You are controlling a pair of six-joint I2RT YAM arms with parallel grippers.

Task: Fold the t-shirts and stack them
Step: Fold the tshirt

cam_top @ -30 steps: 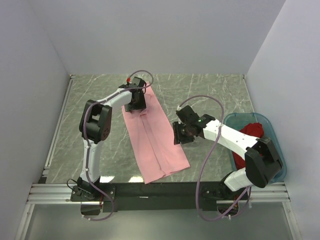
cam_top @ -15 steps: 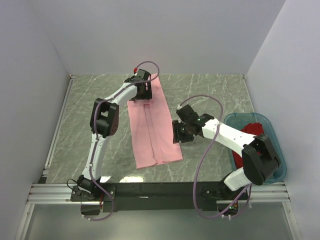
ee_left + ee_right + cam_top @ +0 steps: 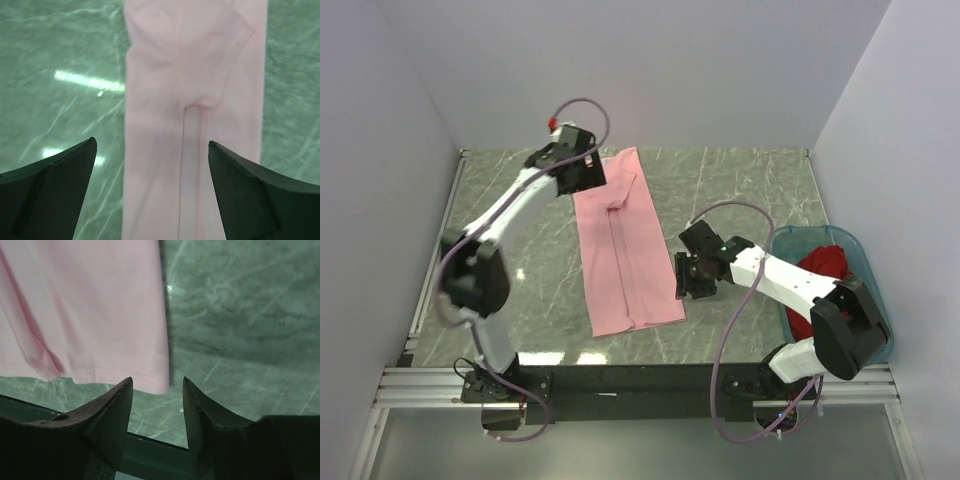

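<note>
The light pink t-shirt (image 3: 625, 245) lies flat on the table (image 3: 760, 180), a long narrow strip (fold edges meeting down its middle). The red t-shirt (image 3: 823, 262) sits bunched in the teal tub (image 3: 876, 310). The left gripper (image 3: 152, 150) is spread wide and the right gripper (image 3: 157, 382) parted, both empty.

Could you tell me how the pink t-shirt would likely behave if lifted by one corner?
Probably floppy: the pink t-shirt lies flat on the table in thin folded layers with soft creases, so it would likely drape and unfold. It looks light, and may slide on that glossy surface.
</note>
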